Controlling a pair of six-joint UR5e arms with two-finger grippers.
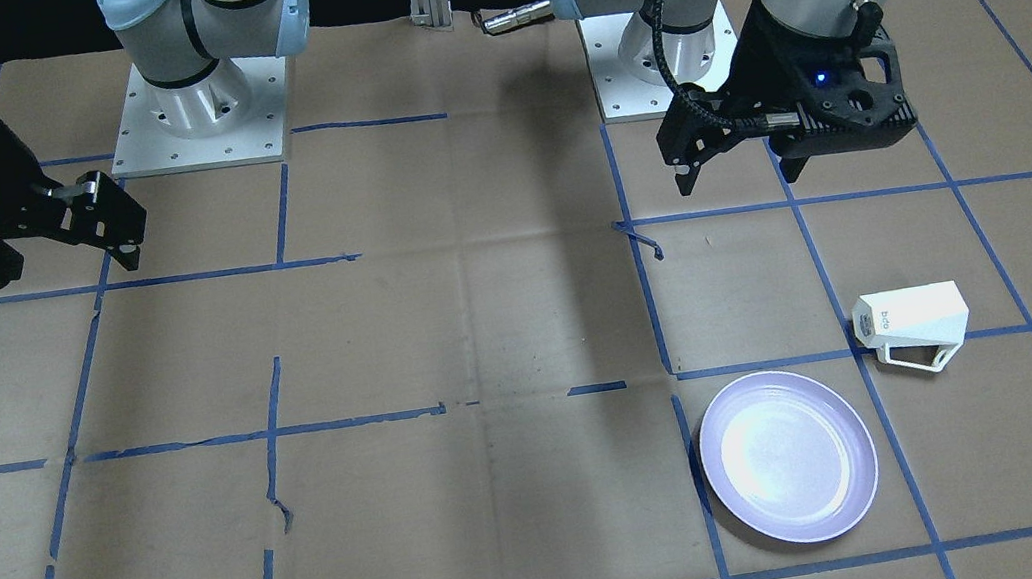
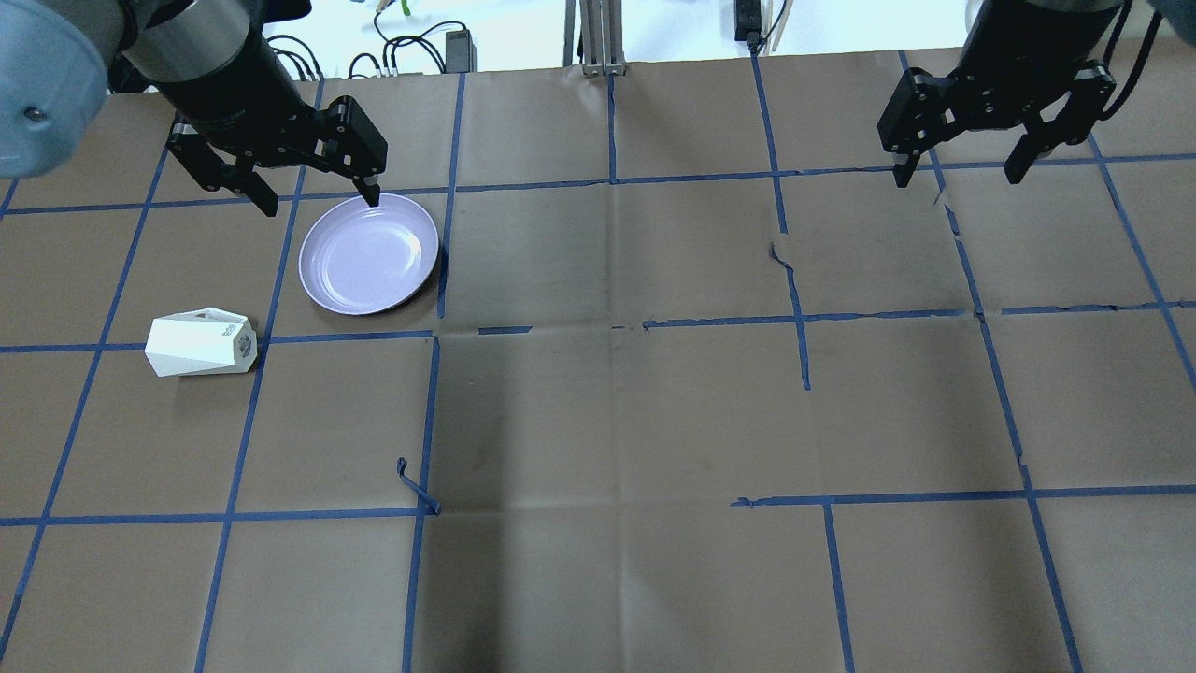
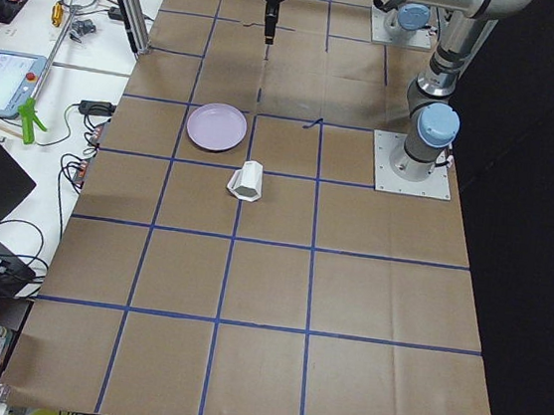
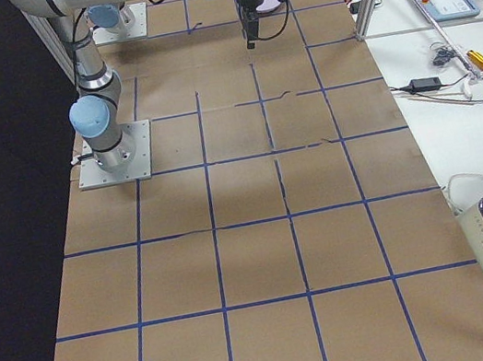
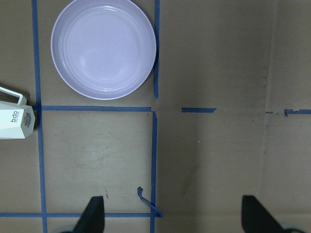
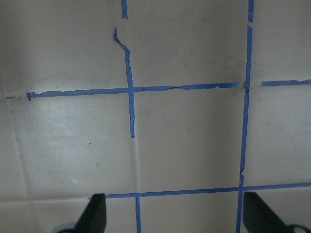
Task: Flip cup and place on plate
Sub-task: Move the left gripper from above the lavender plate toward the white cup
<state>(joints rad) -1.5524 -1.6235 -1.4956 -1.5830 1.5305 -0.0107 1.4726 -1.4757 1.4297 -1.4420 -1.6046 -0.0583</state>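
Note:
The white faceted cup (image 1: 915, 324) lies on its side on the table, its logo base towards the plate; it also shows in the overhead view (image 2: 201, 343), the left side view (image 3: 247, 180) and at the left wrist view's edge (image 5: 14, 124). The lavender plate (image 1: 788, 456) sits empty beside it (image 2: 369, 253) (image 5: 103, 48). My left gripper (image 2: 320, 203) hangs open and empty above the table near the plate's far rim, clear of the cup. My right gripper (image 2: 956, 178) is open and empty far off on the table's other side.
Brown paper with a blue tape grid covers the table (image 2: 617, 411). A loose curl of tape (image 2: 416, 486) sticks up about a grid square from the cup. The two arm bases (image 1: 198, 112) (image 1: 660, 57) stand at the robot's edge. Cables and devices lie on the bench (image 3: 30, 89) beyond the table.

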